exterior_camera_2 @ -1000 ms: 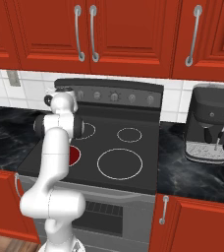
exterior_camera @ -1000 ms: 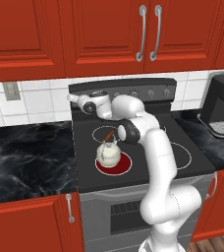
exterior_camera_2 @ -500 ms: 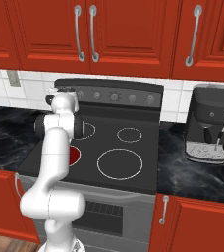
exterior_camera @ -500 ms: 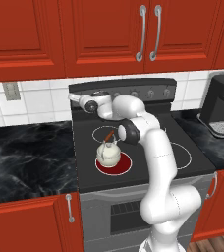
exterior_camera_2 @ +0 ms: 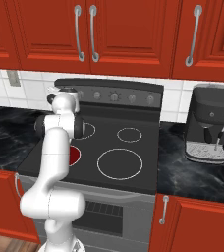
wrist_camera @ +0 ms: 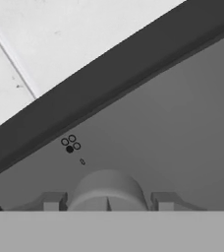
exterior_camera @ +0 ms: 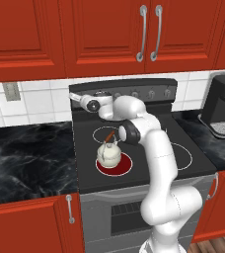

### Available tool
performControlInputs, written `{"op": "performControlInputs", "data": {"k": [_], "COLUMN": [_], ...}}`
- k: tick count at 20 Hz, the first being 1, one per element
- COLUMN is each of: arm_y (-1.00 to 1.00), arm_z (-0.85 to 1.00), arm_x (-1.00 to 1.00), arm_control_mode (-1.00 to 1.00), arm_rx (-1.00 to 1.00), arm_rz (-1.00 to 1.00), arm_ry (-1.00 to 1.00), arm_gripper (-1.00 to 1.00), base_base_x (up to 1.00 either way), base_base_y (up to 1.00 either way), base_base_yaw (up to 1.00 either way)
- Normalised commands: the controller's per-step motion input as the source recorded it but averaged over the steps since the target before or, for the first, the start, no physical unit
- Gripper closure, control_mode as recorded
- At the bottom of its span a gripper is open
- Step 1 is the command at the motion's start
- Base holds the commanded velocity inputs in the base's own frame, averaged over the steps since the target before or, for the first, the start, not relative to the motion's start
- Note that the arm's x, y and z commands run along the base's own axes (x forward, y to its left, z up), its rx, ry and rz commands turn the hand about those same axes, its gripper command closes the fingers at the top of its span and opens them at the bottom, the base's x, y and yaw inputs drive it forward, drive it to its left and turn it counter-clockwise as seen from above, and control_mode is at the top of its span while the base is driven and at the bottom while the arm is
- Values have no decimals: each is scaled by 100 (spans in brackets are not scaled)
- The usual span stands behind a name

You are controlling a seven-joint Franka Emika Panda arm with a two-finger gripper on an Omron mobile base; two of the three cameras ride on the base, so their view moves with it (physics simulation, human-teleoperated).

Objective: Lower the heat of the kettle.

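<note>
The kettle [exterior_camera: 108, 155] is cream-white with a reddish-brown handle. The burner [exterior_camera: 126, 167] under it glows deep red; the other rings on the stove [exterior_camera_2: 124, 129] are thin white outlines on black glass. The stove's back panel [exterior_camera_2: 133, 92] is dark grey with grey knobs, and its front below is lighter grey. Cabinets [exterior_camera: 99, 34] above the stove are glossy red with silver handles. The wall tiles [exterior_camera: 35, 101] are white with pale grey grout. The countertop [exterior_camera: 28, 158] left of the stove is black marble with grey veining. The coffee machine [exterior_camera_2: 210, 125] right of the stove is dark grey. The arm [exterior_camera: 156, 148] is white with dark joints. The knob [wrist_camera: 107, 189] in the hand view is grey, with small black ring marks above it.
</note>
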Motion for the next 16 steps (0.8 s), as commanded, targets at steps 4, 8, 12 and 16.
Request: {"op": "performControlInputs", "data": {"k": [4,8,12,16], "arm_y": [0,0,0,0], "arm_z": [0,0,0,0], "arm_x": [-10,-10,-13,-11], "arm_control_mode": [-100,-100,-100,-100], "arm_rx": [10,10,11,11], "arm_rz": [0,0,0,0], "arm_ry": [0,0,0,0], "arm_gripper": [100,100,100,100], "base_base_x": [0,0,0,0], "base_base_y": [0,0,0,0], "base_base_yaw": [0,0,0,0]}}
